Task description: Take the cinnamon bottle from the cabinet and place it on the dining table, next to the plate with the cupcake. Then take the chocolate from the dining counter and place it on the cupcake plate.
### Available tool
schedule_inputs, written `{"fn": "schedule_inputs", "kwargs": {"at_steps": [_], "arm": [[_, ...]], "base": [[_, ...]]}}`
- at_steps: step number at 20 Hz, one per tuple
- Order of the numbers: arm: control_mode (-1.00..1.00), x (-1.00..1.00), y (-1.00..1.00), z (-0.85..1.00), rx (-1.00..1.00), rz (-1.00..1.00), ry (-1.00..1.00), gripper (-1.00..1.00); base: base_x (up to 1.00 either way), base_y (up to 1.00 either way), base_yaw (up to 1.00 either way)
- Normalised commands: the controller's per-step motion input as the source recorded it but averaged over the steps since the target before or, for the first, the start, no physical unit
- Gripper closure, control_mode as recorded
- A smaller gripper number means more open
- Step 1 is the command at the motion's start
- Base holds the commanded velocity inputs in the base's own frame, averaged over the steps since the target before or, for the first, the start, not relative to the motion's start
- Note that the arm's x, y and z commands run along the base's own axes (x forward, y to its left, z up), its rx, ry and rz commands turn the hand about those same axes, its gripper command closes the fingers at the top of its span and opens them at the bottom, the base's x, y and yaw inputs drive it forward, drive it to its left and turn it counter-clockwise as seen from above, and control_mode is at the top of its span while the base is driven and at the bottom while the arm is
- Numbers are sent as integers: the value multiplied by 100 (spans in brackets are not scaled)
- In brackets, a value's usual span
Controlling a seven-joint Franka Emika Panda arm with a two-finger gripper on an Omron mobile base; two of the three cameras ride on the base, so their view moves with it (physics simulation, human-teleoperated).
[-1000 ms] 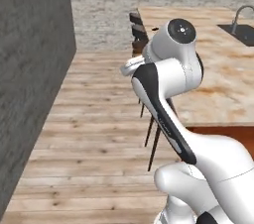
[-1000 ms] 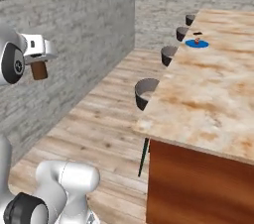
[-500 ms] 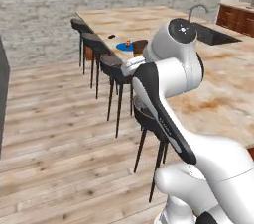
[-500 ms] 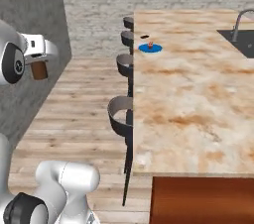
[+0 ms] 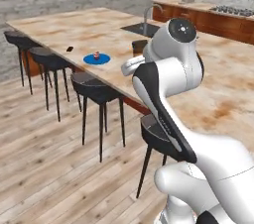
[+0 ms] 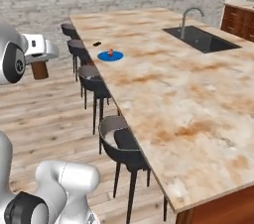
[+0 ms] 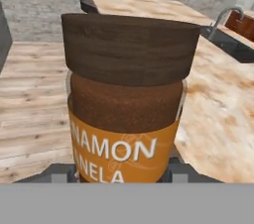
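The hand (image 6: 40, 59) is clamped on the bottle (image 7: 126, 104), gripping it low on the body so the labelled band and dark cap rise clear above the fingers. It looks like a rigid, smooth-walled jar, light enough for one grip but liable to slip or tip if held near the cap; the lower body is the safer hold. The bottle hangs over the floor, well apart from the bench (image 6: 198, 104). Far along the bench sits the plate (image 6: 110, 56) with the cupcake (image 6: 110, 51), and the chocolate (image 6: 97, 43) lies near it.
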Motion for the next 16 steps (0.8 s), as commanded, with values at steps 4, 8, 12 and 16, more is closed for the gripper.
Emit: {"fn": "schedule_inputs", "kwargs": {"at_steps": [4,8,12,16], "arm": [[100,0,0,0,0,0,0,100],[100,0,0,0,0,0,0,100],[100,0,0,0,0,0,0,100],[100,0,0,0,0,0,0,100]], "base": [[21,100,-58],[30,100,-54],[33,100,-51],[28,100,-48]]}}
